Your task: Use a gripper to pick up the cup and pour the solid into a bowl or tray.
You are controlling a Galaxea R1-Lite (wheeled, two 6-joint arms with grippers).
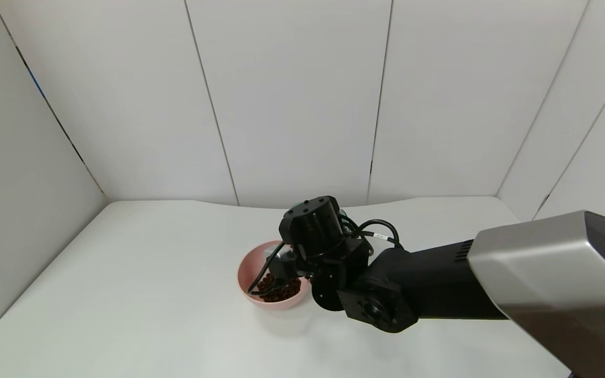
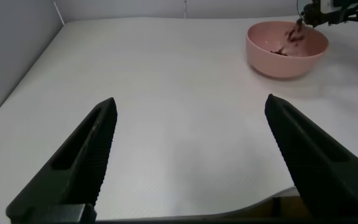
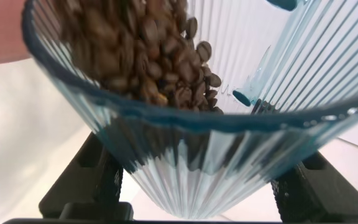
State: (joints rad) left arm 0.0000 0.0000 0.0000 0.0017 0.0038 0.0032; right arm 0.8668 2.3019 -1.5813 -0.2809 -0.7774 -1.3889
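My right gripper [image 1: 280, 269] is shut on the ribbed blue-grey cup [image 3: 241, 143] and holds it tipped over the pale-pink bowl [image 1: 246, 264]. In the head view the wrist hides most of the cup [image 1: 273, 255]. Dark-brown pellets [image 3: 143, 45] lie against the cup's lowered side near its rim. More pellets [image 1: 281, 290] lie in the bowl. In the right wrist view the black fingers [image 3: 87, 180] press the cup from both sides. My left gripper [image 2: 190, 102] is open and empty, low over the table, well away from the bowl [image 2: 272, 56].
The white table [image 1: 139, 273] is enclosed by white wall panels [image 1: 292, 100] at the back and sides. The right arm [image 1: 491, 283] reaches in from the lower right. The table's near edge [image 2: 272, 198] shows under the left gripper.
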